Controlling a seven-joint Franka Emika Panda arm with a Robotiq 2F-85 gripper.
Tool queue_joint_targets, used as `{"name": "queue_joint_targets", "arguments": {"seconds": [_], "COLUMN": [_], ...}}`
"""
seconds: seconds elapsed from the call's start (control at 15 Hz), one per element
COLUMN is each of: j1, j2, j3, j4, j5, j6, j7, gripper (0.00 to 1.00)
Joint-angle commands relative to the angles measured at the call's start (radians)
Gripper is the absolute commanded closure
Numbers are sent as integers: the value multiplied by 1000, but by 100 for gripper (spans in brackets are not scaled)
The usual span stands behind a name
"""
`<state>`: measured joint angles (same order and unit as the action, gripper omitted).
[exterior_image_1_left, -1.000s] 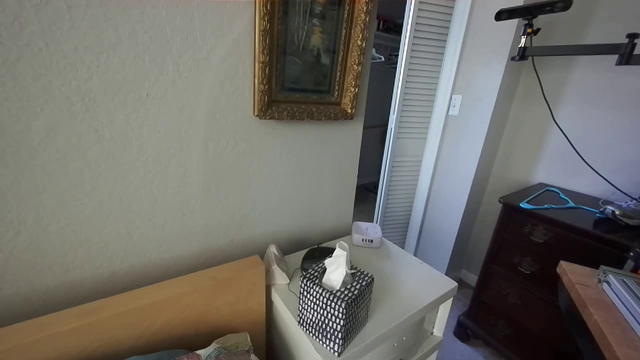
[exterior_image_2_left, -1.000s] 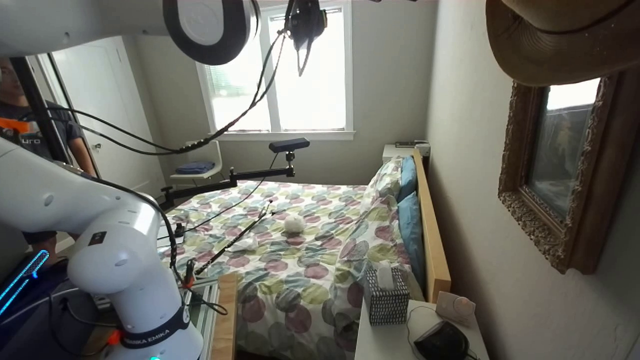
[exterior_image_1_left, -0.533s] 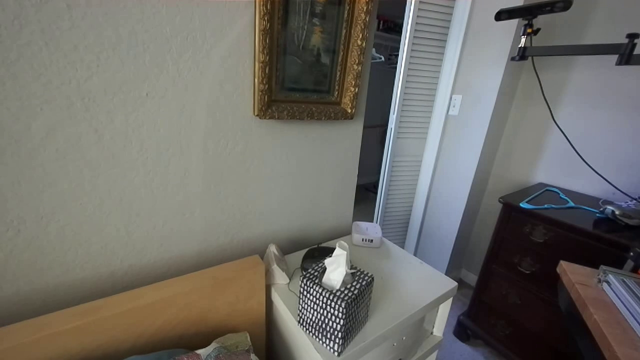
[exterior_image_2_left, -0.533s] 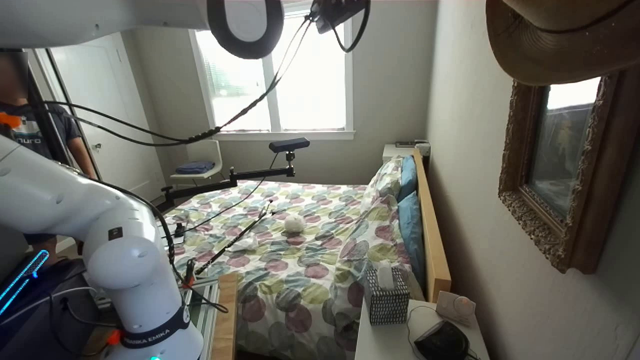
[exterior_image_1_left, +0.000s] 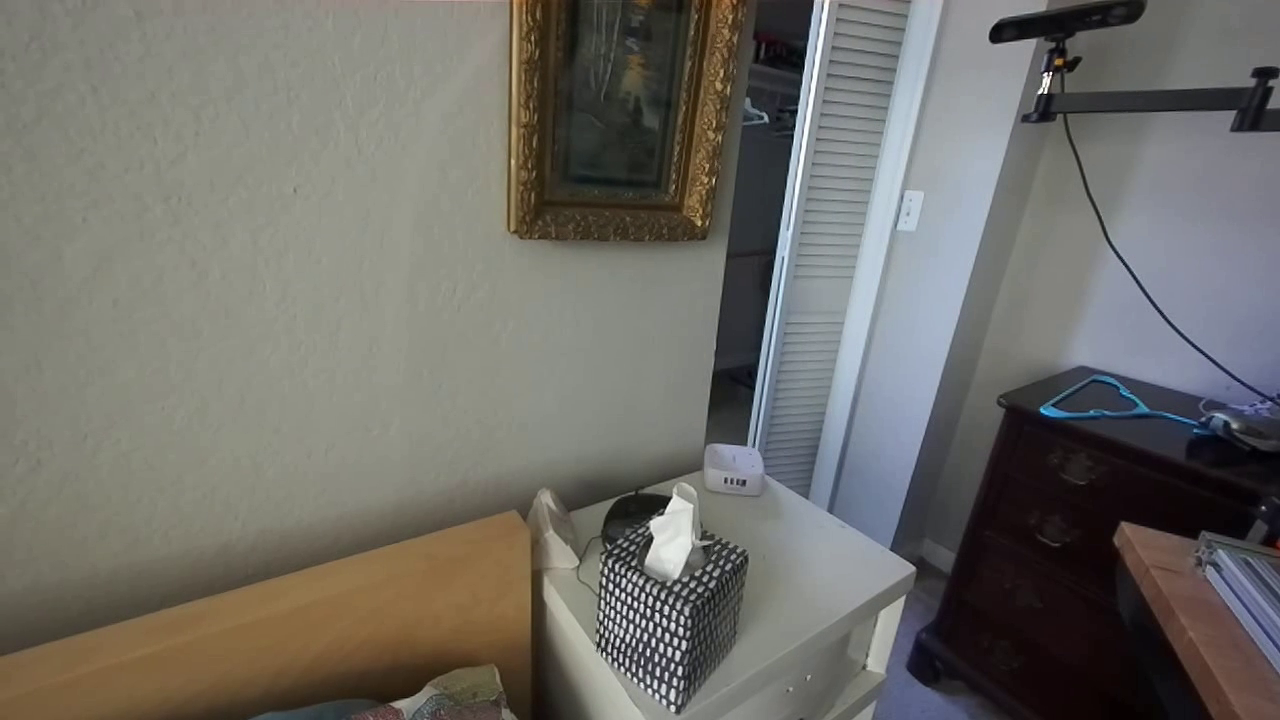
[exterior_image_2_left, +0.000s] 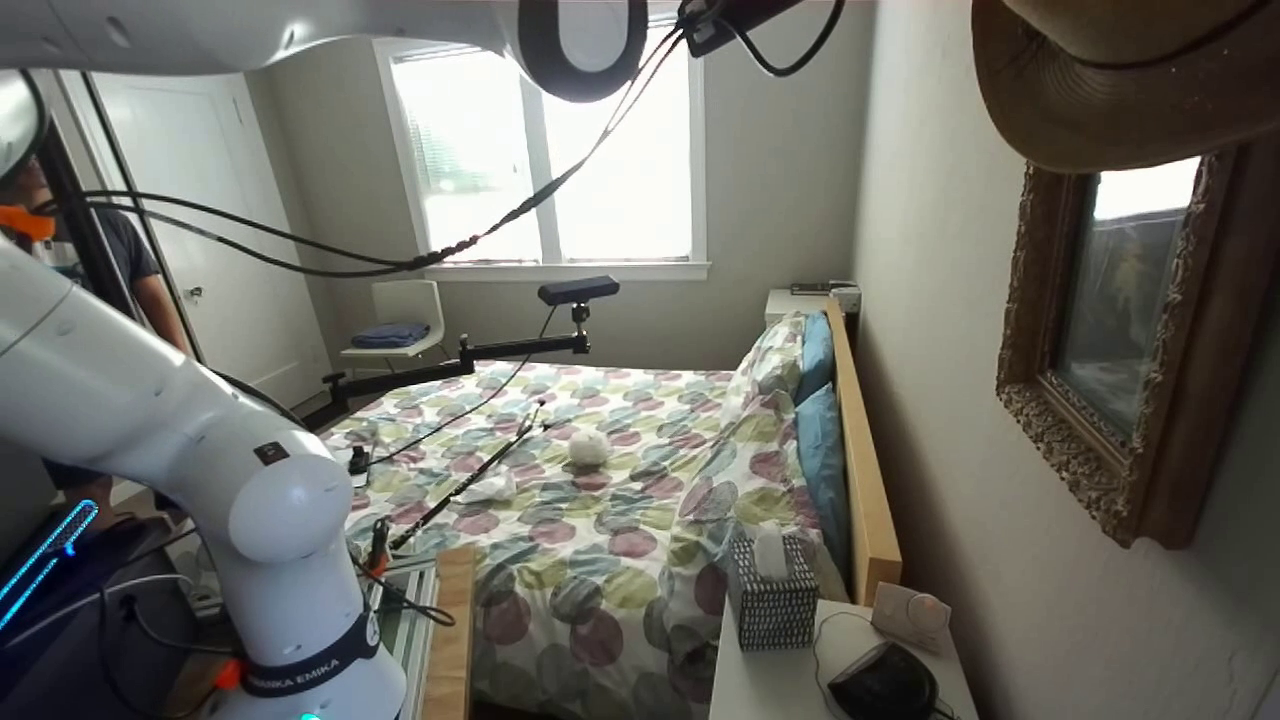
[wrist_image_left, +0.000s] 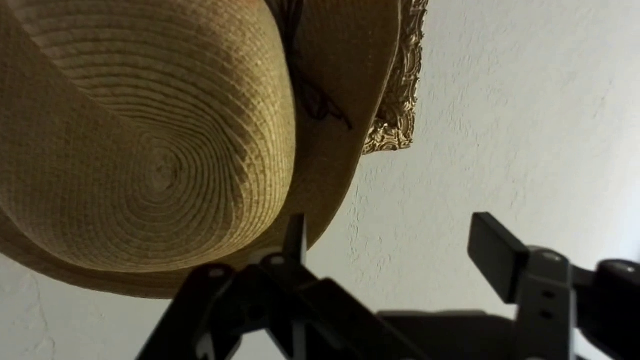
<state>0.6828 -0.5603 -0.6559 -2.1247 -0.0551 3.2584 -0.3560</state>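
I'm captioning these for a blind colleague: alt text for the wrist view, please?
A woven straw hat, crown toward the camera, fills the upper left, in front of an ornate gilt frame and a pale textured wall. At the bottom, the black claw stands open with nothing in it, one finger in front of the hat's brim; whether they touch is unclear.

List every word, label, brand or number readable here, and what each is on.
"ANKA EMIKA": black band at the base of the robot arm; the letters before it are blurred.
Dark sticker on the robot arm: too small to read.
Marks on the white box: too small to read.
Dark shirt: partly hidden, any print unreadable.
Straw hat: no text visible.
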Motion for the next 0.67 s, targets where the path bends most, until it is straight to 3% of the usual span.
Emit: {"name": "queue_joint_targets", "arguments": {"seconds": [0.0, 0.4, 0.47, 0.6], "j1": [86, 131, 134, 139], "j2": [22, 24, 25, 30], "j3": [-68, -116, -123, -136], "j4": [54, 80, 83, 93], "j5": [-8, -5, -5, -2], "j6": [14, 16, 13, 10], "j7": [-35, -55, -57, -55], "gripper": [48, 91, 47, 50]}}
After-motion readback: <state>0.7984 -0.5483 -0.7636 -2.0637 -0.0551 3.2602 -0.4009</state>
